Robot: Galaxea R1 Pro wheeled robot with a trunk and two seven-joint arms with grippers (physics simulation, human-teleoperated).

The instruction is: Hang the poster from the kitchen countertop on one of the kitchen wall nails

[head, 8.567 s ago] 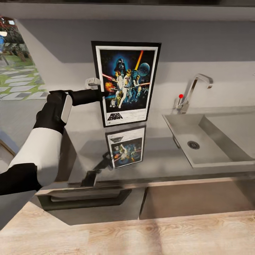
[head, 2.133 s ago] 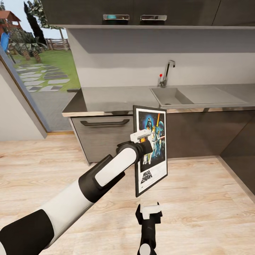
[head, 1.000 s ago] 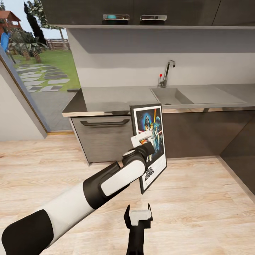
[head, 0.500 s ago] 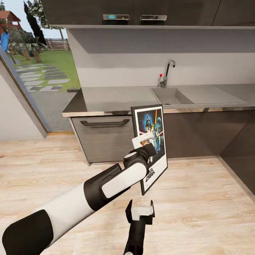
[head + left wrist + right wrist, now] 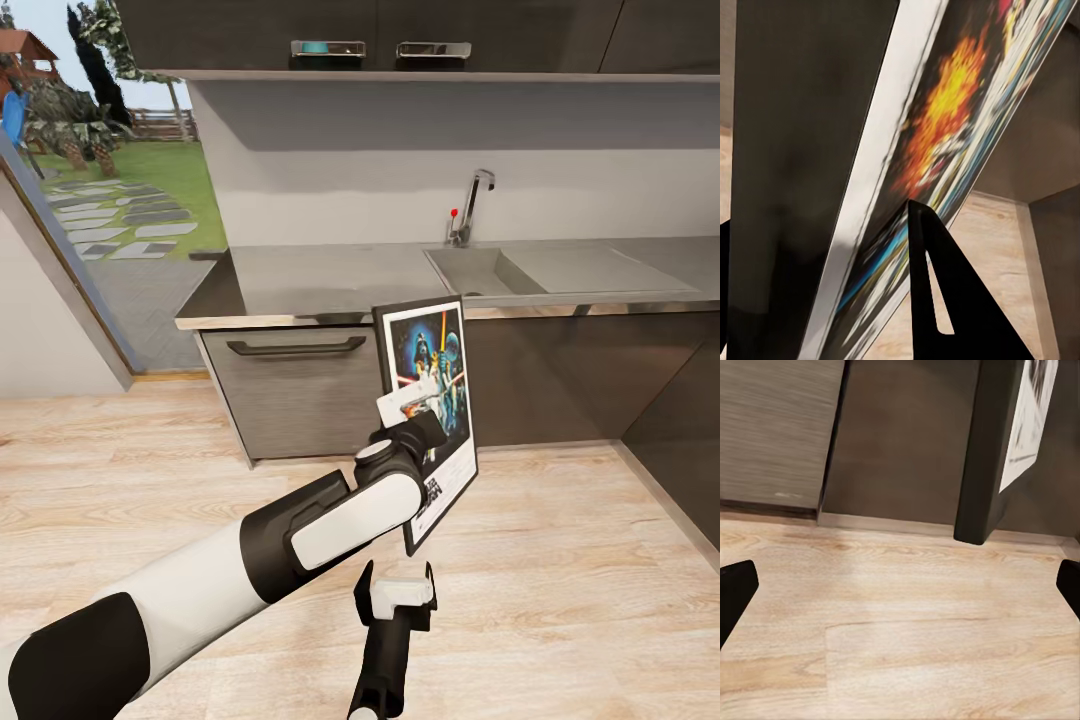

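The pick-up half of the job looked done: the poster [image 5: 428,412] was off the kitchen countertop [image 5: 330,280] and hung in the air in front of the dark lower cabinets, over the wooden floor [image 5: 560,600] and well apart from the slab behind it. The hanging was all still to do. No nail could be made out on the pale wall above the counter, so finding one and carrying the poster to it appeared to be what remained.

The left arm reached forward and to the right from the near left of the head view, elbow bent, forearm rising toward the poster. The left gripper [image 5: 408,402] was clamped on the poster's left edge at about mid-height. In the left wrist view one dark finger [image 5: 934,289] lay against the printed face of the poster [image 5: 945,142], with the frame's black edge running past it. The poster was held tilted, its top leaning left and its bottom corner swung right and down.

The right gripper [image 5: 397,592] stood below the poster, near the robot, pointing up and forward with its jaws spread wide and nothing between them. Its wrist view looked along the floor at the poster's lower corner [image 5: 982,472] and a cabinet drawer front [image 5: 780,427].
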